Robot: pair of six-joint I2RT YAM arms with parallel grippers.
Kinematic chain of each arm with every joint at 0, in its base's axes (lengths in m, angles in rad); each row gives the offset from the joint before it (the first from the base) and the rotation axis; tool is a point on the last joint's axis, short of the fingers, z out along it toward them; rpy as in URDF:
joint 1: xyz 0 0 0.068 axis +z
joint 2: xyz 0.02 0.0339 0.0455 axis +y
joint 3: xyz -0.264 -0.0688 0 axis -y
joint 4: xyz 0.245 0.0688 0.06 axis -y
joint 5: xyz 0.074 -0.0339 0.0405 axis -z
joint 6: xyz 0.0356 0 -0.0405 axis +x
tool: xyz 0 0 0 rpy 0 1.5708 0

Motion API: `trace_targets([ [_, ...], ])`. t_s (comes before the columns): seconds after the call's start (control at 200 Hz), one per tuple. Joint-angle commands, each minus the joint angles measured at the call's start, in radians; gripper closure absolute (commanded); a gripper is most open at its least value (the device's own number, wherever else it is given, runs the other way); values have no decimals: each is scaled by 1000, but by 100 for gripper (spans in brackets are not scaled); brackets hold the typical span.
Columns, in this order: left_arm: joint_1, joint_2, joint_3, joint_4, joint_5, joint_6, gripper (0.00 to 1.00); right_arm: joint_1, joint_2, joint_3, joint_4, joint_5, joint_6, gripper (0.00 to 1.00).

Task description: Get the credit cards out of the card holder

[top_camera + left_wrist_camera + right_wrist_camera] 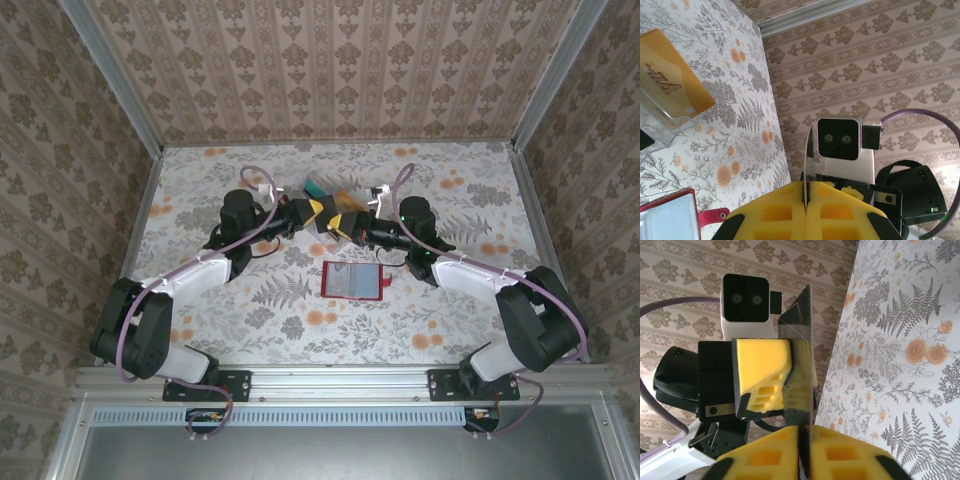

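1. My left gripper point(311, 210) and right gripper point(346, 222) meet nose to nose over the middle of the table point(250, 320), on its far half.
2. Between them is one credit card point(800, 335), held up off the table. It is thin and dark, and both wrist cameras see it nearly edge-on.
3. The left wrist view shows the left gripper's yellow fingers point(775, 210) pressed together, with the card's edge rising out of the seam. That gripper is clamped on the card.
4. The right wrist view shows the same at the other end. The right gripper's yellow fingers point(840, 452) are closed on the card's lower edge, and one yellow finger of the left gripper lies flat against the card's face higher up.
5. The card holder point(328, 280) lies flat and open on the table, nearer than the grippers and a little right of centre, apart from both. Its red tab point(712, 216) sticks out on the right side.
6. The holder's inside looks pale blue-grey. From overhead I cannot tell whether that is lining or another card.
7. A clear rack point(660, 117) stands just beyond the grippers on the far side, holding an orange card point(675, 82) and a teal card point(315, 187).
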Motion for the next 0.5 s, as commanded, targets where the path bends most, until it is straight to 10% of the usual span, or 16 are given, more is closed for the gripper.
trace_targets([
  [0.0, 13, 13, -24, 22, -23, -23, 100, 1, 9, 7, 15, 42, -18, 94],
  [0.29, 60, -35, -44, -312, -114, 151, 26, 3, 9, 118, -362, 116, -329, 100],
  [0.495, 88, -97, -30, -621, -251, 302, 4, 5, 39, 263, -708, 252, -706, 100],
])
